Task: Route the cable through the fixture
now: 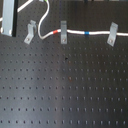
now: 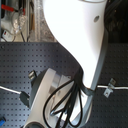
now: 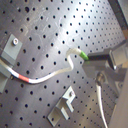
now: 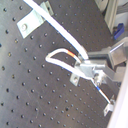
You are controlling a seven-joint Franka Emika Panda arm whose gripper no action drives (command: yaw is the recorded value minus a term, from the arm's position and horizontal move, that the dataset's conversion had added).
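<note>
**Cable threaded through two clips, slanted fixture still empty**

In the first exterior view, the cable [image 1: 75, 32] lies along the far side of the perforated surface [image 1: 65, 85]. It passes through the right clip [image 1: 112, 34] and the upright middle clip [image 1: 63, 32], with its blue band between them and its red band just left of the middle clip. From there it bends up and away, leaving the picture at the far edge. The slanted fixture [image 1: 30, 32] stands just left of that bend with nothing in it, so I judge the last routing step is not yet done. I cannot make out the gripper here.

In the second exterior view, the arm's white body fills most of the picture. It stands tall over the surface and hides the working end. I see only one clip [image 2: 111, 85] with a bit of cable on the second exterior view's right.

In the first wrist view, the gripper [image 3: 95, 62] is pinching the cable [image 3: 50, 75] at its green band, and slack loops back toward the red band. A bare clip [image 3: 65, 107] nearby is probably the fixture.

In the second wrist view, the gripper [image 4: 95, 70] sits low over the surface with the cable [image 4: 57, 52] looped beside it. I cannot tell whether the cable is seated in anything here.
</note>
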